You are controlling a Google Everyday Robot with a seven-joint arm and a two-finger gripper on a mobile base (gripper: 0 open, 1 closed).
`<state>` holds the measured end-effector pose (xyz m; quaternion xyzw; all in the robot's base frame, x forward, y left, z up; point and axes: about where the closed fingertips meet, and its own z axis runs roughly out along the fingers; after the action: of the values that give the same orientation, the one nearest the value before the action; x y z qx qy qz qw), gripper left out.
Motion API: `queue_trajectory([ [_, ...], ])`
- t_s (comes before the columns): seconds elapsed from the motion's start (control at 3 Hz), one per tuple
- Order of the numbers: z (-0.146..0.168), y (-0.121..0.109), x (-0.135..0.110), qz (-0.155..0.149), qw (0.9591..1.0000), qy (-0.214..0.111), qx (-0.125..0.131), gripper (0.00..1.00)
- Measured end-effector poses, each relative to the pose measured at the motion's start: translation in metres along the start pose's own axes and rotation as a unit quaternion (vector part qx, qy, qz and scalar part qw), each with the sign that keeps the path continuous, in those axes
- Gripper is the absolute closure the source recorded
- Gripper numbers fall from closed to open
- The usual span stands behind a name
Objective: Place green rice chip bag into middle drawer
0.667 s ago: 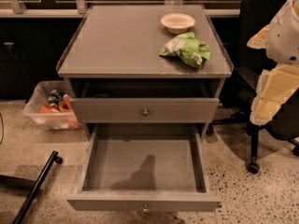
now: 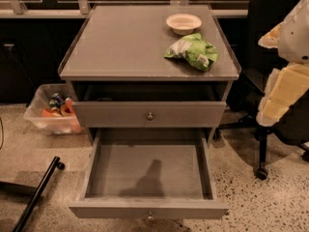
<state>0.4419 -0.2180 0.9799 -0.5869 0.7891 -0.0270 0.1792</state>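
Observation:
The green rice chip bag (image 2: 193,51) lies crumpled on the cabinet top near its right front corner, just in front of a small cream bowl (image 2: 183,22). The middle drawer (image 2: 145,170) is pulled wide open low on the cabinet. It shows a bare grey floor with a dark shadow on it, and a small knob (image 2: 150,217) on its front. My gripper is in view. It shows white and cream at the right edge, apart from the bag.
The drawer above (image 2: 150,115) shows its knobbed front, slightly ajar. A clear bin of items (image 2: 52,111) stands on the floor at the left. A black office chair (image 2: 270,129) stands at the right, and a black bar (image 2: 38,192) lies on the floor at the lower left.

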Motion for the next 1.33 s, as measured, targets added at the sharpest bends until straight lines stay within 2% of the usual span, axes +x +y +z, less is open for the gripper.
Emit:
queue_trajectory([
  [0.33,0.009,-0.018,-0.007,0.047,0.9981,-0.036,0.012,0.00],
  [0.67,0.035,-0.052,-0.023,0.123,0.9883,-0.088,0.019,0.00],
  [1.0,0.072,-0.096,-0.046,0.202,0.9701,-0.134,0.017,0.00],
  [1.33,0.104,-0.140,-0.063,0.276,0.9481,-0.153,0.036,0.00],
])
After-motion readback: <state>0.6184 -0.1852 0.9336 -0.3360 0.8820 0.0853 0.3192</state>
